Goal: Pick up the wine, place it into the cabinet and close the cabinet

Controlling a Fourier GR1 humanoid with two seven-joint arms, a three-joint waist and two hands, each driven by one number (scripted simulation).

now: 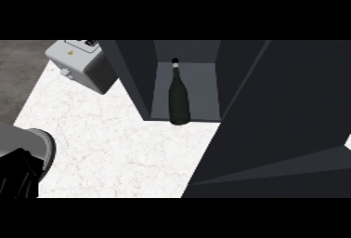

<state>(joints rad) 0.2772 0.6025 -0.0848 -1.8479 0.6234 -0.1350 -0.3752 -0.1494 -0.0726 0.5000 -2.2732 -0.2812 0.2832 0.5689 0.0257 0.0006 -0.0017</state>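
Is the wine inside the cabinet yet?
Yes. The wine bottle stands upright on the cabinet floor, near its front edge; no hand holds it.

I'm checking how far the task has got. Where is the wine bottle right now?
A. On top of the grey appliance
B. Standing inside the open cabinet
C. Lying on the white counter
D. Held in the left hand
B: the wine bottle stands upright on the floor of the open cabinet, near its front edge, with no hand on it.

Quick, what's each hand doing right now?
Left hand: at the lower left edge, holding nothing; fingers cannot be told.
Right hand: not in view.
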